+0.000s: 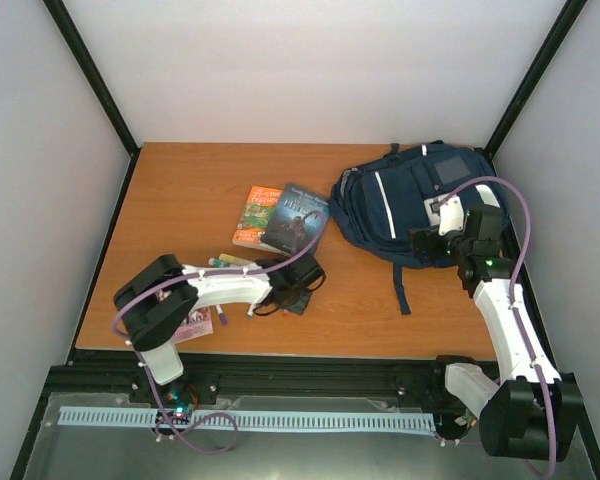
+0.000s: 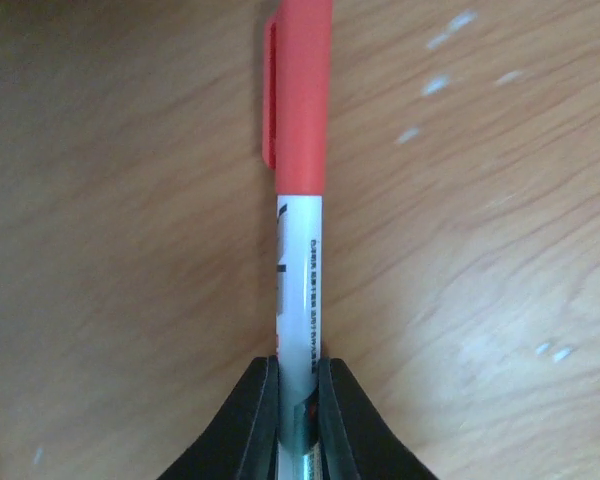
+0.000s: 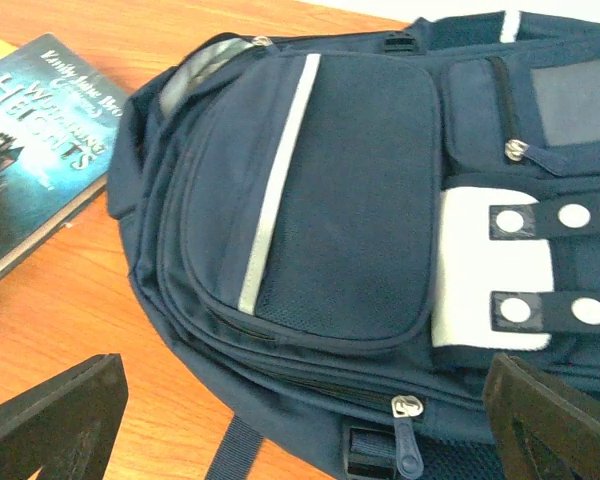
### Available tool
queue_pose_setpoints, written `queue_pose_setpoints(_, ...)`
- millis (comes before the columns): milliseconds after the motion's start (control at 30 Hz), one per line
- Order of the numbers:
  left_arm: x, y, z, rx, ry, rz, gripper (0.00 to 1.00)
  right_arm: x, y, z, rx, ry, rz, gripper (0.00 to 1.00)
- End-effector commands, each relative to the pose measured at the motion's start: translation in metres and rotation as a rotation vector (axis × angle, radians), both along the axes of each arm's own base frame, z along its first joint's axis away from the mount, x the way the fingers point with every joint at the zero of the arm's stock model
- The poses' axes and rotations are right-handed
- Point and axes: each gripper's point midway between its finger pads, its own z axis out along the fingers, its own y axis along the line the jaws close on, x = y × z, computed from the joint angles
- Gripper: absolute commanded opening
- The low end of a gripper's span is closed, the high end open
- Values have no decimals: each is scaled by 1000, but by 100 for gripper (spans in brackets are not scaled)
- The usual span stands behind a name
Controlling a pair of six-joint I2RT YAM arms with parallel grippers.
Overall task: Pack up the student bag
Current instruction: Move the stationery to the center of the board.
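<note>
My left pincer (image 2: 298,378) is clenched on a marker (image 2: 300,250). Its dark fingers press the white barrel from both sides near the tail, so the red cap points straight out ahead of the tips. The pen runs parallel to the bench (image 2: 500,250) below it, and I cannot tell whether it touches the wood or hangs just clear. I judge the grip is at the rear so the cap end can lead into an opening. From overhead, a few loose pens (image 1: 230,262) lie just behind this pincer, beside the arm. Ahead of it, an orange book (image 1: 258,215) and a dark book (image 1: 298,218) lie flat against each other, probably next in line for packing. Further right, the student bag (image 1: 415,200) lies on the bench with its front pockets facing up, directly below and ahead of my right pincer (image 1: 432,242). That pincer is released, its jaws spread wide with nothing between them, and it hovers over the bag's near edge. In its wrist view the striped front pocket fills the space ahead of the fingers, with a zip pull close by. I read this position as ready to steady the bag or work a zip, though I cannot tell whether any compartment is open.
</note>
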Motion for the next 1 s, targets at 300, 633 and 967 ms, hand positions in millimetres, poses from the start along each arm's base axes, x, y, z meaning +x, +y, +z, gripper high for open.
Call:
queue_pose_setpoints(300, -40, 126, -8, 221, 50, 377, 7, -20, 45, -28, 31, 176, 349, 90)
queue_pose_setpoints(633, -29, 118, 47, 72, -34, 356, 56, -7, 65, -50, -188, 252, 440, 67)
queue_pose_setpoints(967, -15, 88, 104, -223, -152, 324, 73, 48, 102, -71, -370, 299, 432, 65)
